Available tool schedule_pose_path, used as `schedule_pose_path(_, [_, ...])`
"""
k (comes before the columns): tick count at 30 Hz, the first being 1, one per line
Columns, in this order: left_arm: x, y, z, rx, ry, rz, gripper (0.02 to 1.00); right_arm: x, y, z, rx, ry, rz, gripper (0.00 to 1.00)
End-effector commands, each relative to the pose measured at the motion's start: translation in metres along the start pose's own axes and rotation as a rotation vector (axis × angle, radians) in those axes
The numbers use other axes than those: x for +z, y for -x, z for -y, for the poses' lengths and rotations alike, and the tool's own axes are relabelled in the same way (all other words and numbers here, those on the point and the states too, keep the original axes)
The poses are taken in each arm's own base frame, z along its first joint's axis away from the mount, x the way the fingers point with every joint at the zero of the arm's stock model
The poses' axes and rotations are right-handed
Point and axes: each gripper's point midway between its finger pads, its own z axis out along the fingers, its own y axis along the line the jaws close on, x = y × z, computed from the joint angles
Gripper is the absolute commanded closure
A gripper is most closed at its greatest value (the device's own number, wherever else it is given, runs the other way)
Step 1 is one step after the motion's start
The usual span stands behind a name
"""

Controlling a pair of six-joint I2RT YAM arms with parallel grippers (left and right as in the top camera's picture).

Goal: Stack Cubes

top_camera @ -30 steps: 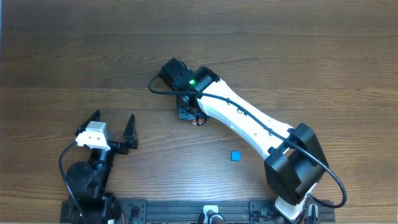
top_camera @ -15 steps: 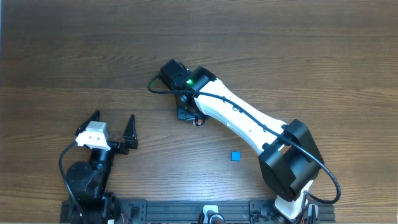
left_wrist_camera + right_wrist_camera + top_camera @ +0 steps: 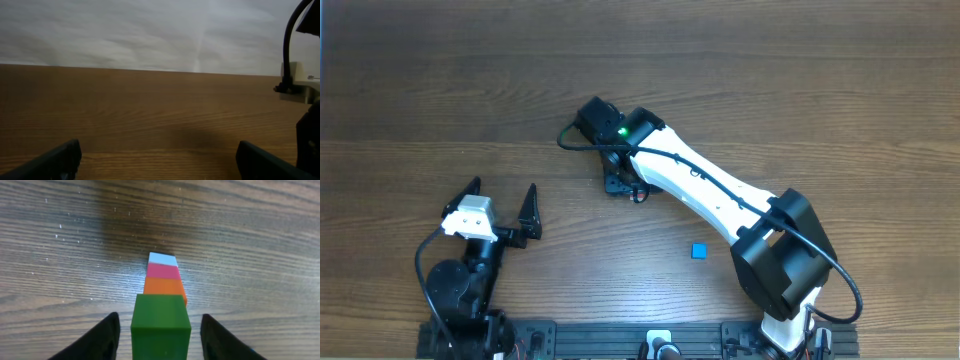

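The wooden tabletop (image 3: 800, 90) is carrying everything here. The right arm (image 3: 710, 195) is reaching from its base across to the middle of the tabletop. The left arm (image 3: 470, 250) is sitting folded near its own base, well apart from the cubes. The left claw (image 3: 502, 192) is hanging spread wide with nothing between its fingers.

The right claw (image 3: 160, 330) is hovering over a four-cube stack (image 3: 163, 280). Its fingers are spread and straddling the green cube (image 3: 161, 311) on top. A gap is showing at each side, so it is pinching nothing. Beneath the green one, an orange cube (image 3: 164, 286), a pink cube (image 3: 162, 271) and a pale blue cube (image 3: 163, 259) are standing one on another, with the pale blue one resting on the tabletop. A small blue cube (image 3: 698, 250) is lying alone near the right arm's base, well apart from the stack.

The likeliest trouble is a finger brushing the green cube as the claw is leaving, since the gaps look narrow and a column this tall would probably topple from a light sideways nudge. Adding the blue cube would be riskier again, as any off-centre landing could be pushing the top cubes over. No tray or box is holding anything; the cubes are standing on bare wood, so a fallen one would be free to roll away.
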Motion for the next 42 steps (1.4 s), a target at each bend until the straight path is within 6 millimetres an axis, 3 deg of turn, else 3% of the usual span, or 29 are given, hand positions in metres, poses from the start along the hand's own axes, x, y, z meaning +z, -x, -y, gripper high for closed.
schedule_pose_path(1, [0.000,-0.002,0.002,0.016,-0.012,0.001,0.018,0.006,-0.003,0.003,0.006,-0.015,-0.016,0.411])
schedule_pose_path(2, [0.000,-0.002,0.002,0.016,-0.013,0.001,0.018,0.006,-0.003,0.003,0.006,-0.015,-0.016,0.369])
schedule_pose_path(4, [0.000,-0.002,0.002,0.016,-0.012,0.001,0.020,0.006,-0.003,0.003,0.006,-0.015,-0.016,0.091])
schedule_pose_path(5, [0.000,-0.002,0.002,0.015,-0.012,0.001,0.018,0.006,-0.003,0.003,0.006,-0.015,-0.015,0.007])
schedule_pose_path(9, [0.000,-0.002,0.002,0.016,-0.012,0.001,0.020,-0.008,-0.001,0.002,-0.019,0.009,0.016,0.007])
schedule_pose_path(14, [0.000,-0.002,0.002,0.016,-0.012,0.001,0.018,-0.050,0.001,0.006,-0.059,0.063,0.099,0.009])
schedule_pose_path(18, [0.000,-0.002,0.002,0.016,-0.012,0.001,0.018,-0.090,-0.014,0.030,-0.067,0.044,0.140,0.009])
schedule_pose_path(21, [0.000,-0.002,0.002,0.016,-0.012,0.001,0.018,-0.100,-0.036,0.051,-0.070,0.026,0.128,0.009])
schedule_pose_path(26, [0.000,-0.002,0.002,0.016,-0.012,0.001,0.020,-0.078,-0.071,0.082,-0.031,0.018,0.099,0.009])
schedule_pose_path(34, [0.000,-0.002,0.002,0.016,-0.012,0.001,0.020,-0.004,-0.128,0.109,0.048,0.022,-0.001,0.009])
schedule_pose_path(38, [0.000,-0.002,0.002,0.015,-0.012,0.001,0.018,0.021,-0.137,0.112,0.053,0.030,-0.010,0.007])
schedule_pose_path(42, [0.000,-0.002,0.002,0.016,-0.012,0.001,0.018,0.034,-0.138,0.109,0.068,0.055,0.003,0.009])
